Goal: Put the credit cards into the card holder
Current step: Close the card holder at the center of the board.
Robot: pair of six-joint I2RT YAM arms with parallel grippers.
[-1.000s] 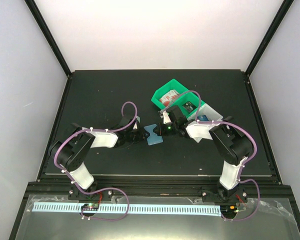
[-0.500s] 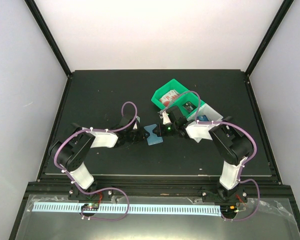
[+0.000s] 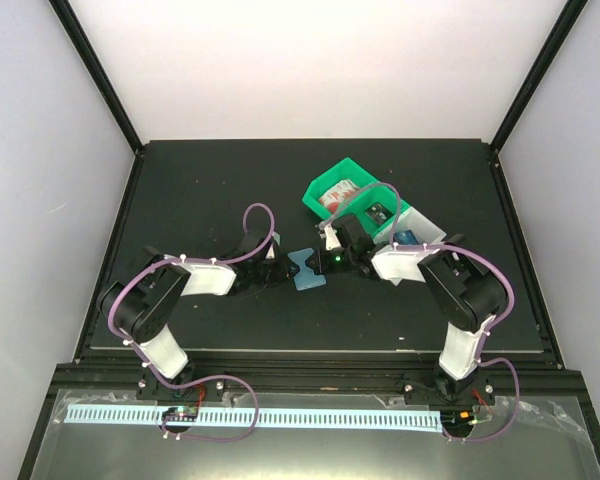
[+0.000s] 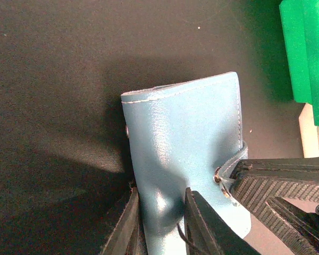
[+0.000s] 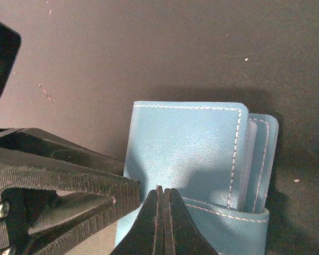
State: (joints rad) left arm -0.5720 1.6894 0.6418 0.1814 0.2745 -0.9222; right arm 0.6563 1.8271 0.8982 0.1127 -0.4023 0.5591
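Since the wallet (image 4: 183,138) lies folded near the middle of the tabletop (image 3: 200,190), opening it is judged the step in hand. Its near edge is clamped by the left gripper (image 4: 160,201), fingers part closed. The right gripper (image 5: 161,195) is shut tight at the snap tab (image 4: 231,169); whether the tab is pinched cannot be told. Next, the tab must be pulled free. No cards can be made out; the contents of the green bin (image 3: 340,185) beyond are too small to tell.
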